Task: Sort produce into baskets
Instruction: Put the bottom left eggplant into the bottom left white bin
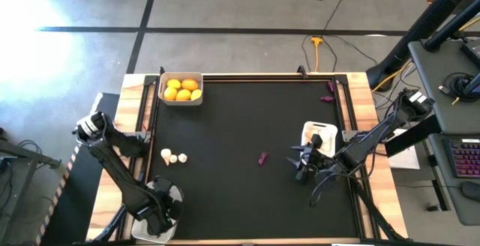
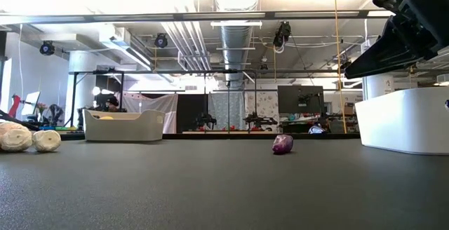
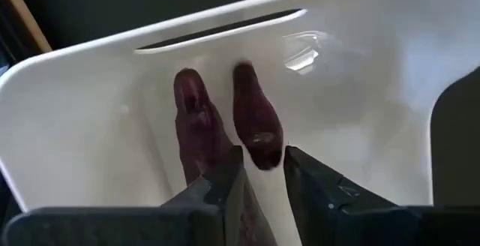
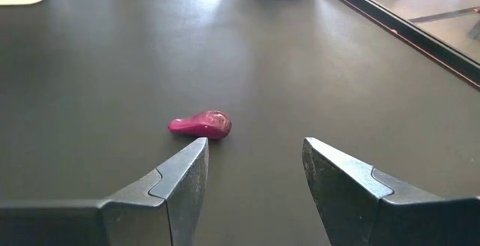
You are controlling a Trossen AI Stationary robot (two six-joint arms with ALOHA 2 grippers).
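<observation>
The right gripper (image 4: 251, 182), jaws spread wide, faces a tiny purple eggplant (image 4: 201, 124) lying just ahead of its left fingertip; centring first should secure a clean pinch. The left gripper (image 3: 262, 172) hangs over its white basket (image 3: 90, 111), jaws slightly parted above two eggplants.

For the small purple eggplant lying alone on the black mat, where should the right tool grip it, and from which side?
Grip the small eggplant across its thicker rounded end, coming down from above. It lies flat on the mat with nothing beside it, and the open right tool faces it already; the thin end would probably slip.
</observation>
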